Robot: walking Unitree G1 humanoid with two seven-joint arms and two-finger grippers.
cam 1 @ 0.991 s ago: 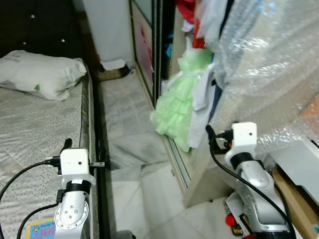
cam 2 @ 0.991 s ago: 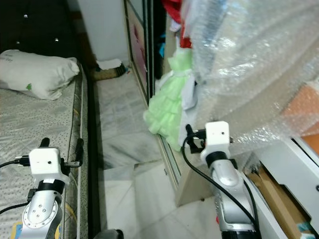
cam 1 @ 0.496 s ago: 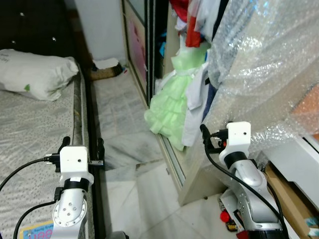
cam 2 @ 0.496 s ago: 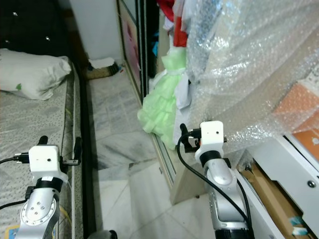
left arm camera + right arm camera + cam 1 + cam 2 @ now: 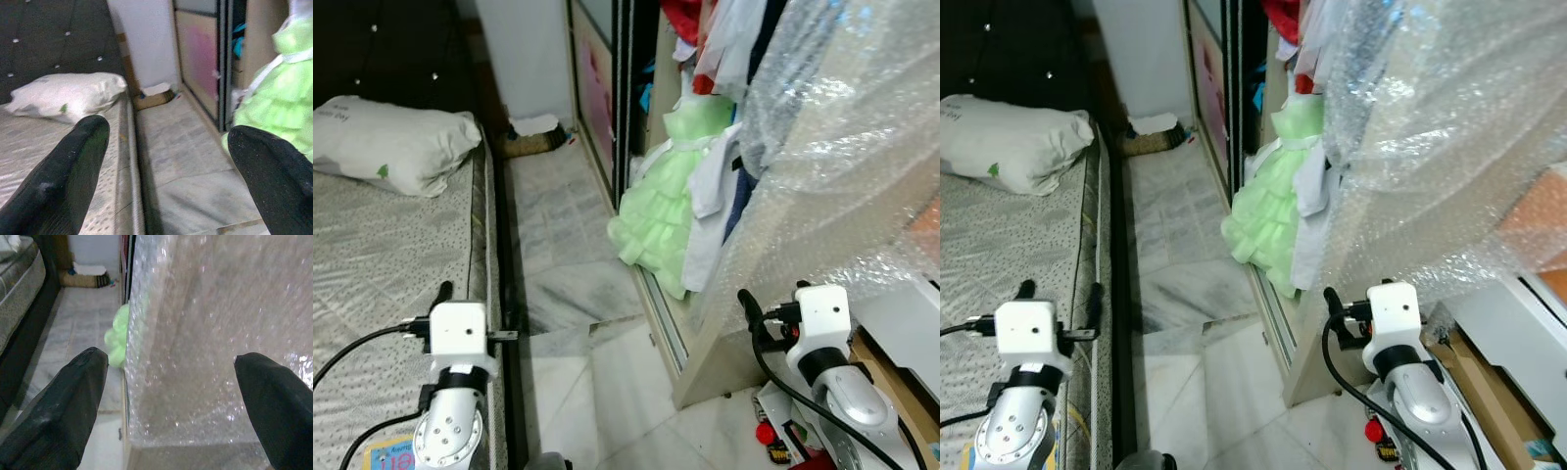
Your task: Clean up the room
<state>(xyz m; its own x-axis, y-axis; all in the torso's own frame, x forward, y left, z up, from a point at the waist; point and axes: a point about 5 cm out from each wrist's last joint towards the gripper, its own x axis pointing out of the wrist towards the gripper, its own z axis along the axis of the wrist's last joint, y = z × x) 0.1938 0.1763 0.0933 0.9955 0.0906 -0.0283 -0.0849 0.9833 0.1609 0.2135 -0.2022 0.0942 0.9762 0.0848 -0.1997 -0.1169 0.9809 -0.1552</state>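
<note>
Ahead of our left gripper (image 5: 166, 161) lies a strip of marble floor (image 5: 558, 225), with the bed (image 5: 382, 255) and its pillow (image 5: 396, 142) on its outer side. Its fingers stand well apart and hold nothing. Our right gripper (image 5: 171, 406) is likewise spread wide and empty, pointed at a cabinet side wrapped in bubble wrap (image 5: 205, 347).

We judge the likely item to tidy is the green ruffled dress (image 5: 671, 201), spilling from the open wardrobe (image 5: 641, 117) ahead of and between both grippers, well apart from either. It should handle as light, soft and limp; a pinch on a bunched fold near its upper part would serve best.

Head views show the whole dress and the hanging clothes (image 5: 720, 44) above it. From the right wrist we see merely a green edge past the wrap.
</note>
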